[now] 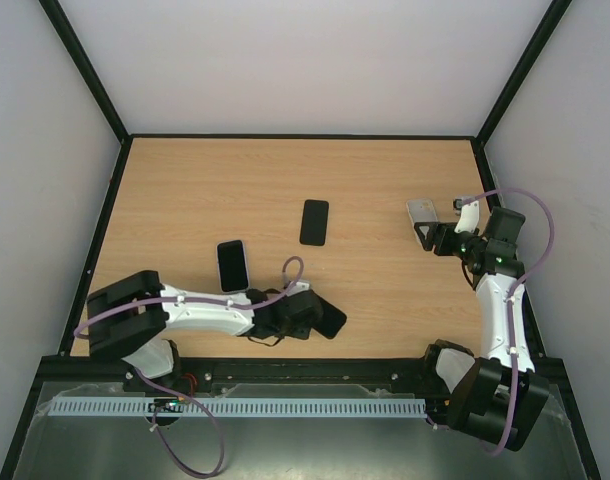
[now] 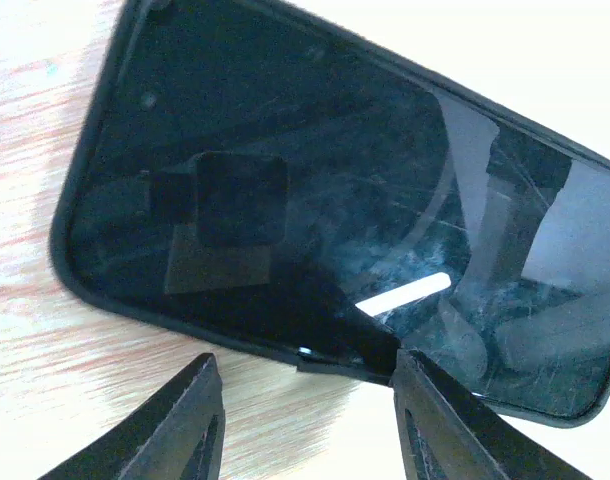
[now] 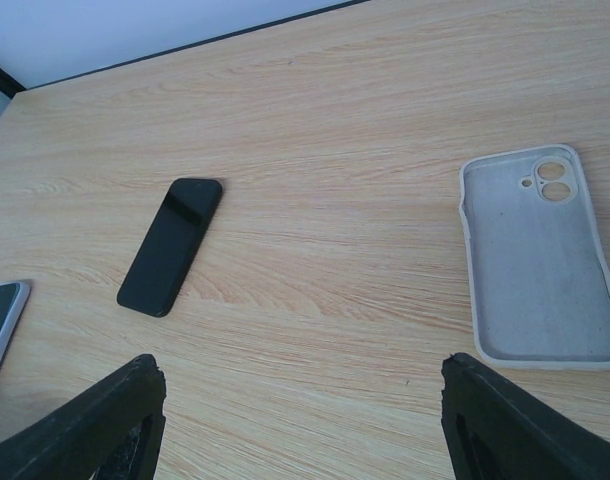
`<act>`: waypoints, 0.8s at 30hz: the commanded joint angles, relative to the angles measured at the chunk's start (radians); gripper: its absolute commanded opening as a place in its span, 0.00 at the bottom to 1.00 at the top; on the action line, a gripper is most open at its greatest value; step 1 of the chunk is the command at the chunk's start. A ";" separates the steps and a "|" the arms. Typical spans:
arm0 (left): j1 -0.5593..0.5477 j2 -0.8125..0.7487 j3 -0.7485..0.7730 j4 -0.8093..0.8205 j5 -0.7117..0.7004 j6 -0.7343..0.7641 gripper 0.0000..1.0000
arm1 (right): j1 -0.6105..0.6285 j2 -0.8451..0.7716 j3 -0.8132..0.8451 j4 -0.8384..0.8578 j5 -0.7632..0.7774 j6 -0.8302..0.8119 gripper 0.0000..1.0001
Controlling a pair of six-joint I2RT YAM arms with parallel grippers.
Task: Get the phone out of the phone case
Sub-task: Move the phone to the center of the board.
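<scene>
The black slab smartphone [image 2: 285, 200] lies flat and screen-up on the pale wood-grain table [image 3: 335, 120], near the front edge and about midway across. I take it to be the task's phone because the left gripper [image 2: 302, 358] sits right against it. Its back is hidden, so this cannot be confirmed.

That claw is spread and pinches nothing. One fingertip meets the phone's near long edge and the other rests just off it over bare wood. This looks like the pose of a claw that has set a thing down, or is nudging it, rather than carrying it.

The pale lavender-blue soft phone case [image 3: 540, 270] lies well apart from the phone, toward the far right of the table. Its hollow side faces up and its camera cut-out is at the far end. Nothing is in it: the grey inner face is bare from rim to rim.

The right gripper [image 3: 303, 372] hangs just near of the case with its fingers wide apart, holding nothing. It seems placed there to have steadied the shell.

Between the arms, a second plain black phone [image 3: 172, 245] lies toward the middle. A dark-screened phone with a pale rim [image 1: 232, 265] lies further left, just far of the left arm.
</scene>
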 commanded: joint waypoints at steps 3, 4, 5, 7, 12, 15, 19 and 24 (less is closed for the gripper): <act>-0.030 0.101 0.089 -0.045 -0.035 0.121 0.47 | 0.001 -0.016 0.006 -0.013 -0.003 -0.014 0.73; -0.030 0.114 0.097 -0.029 -0.032 0.130 0.47 | 0.000 -0.018 0.006 -0.012 -0.003 -0.014 0.74; -0.030 0.129 0.107 -0.011 -0.026 0.140 0.47 | 0.000 -0.019 0.005 -0.011 -0.002 -0.014 0.73; -0.030 0.168 0.137 0.013 -0.020 0.155 0.46 | 0.000 -0.020 0.003 -0.009 -0.001 -0.014 0.74; -0.030 0.272 0.220 0.071 -0.003 0.192 0.46 | 0.000 -0.012 0.003 -0.008 -0.001 -0.013 0.73; -0.024 0.323 0.265 0.114 -0.005 0.217 0.46 | 0.001 -0.008 0.004 -0.010 0.002 -0.015 0.73; -0.020 0.349 0.312 0.110 -0.004 0.238 0.48 | 0.001 -0.010 0.004 -0.011 0.005 -0.020 0.74; -0.043 0.220 0.264 0.083 -0.071 0.240 0.56 | 0.000 -0.014 0.008 -0.010 0.001 -0.029 0.73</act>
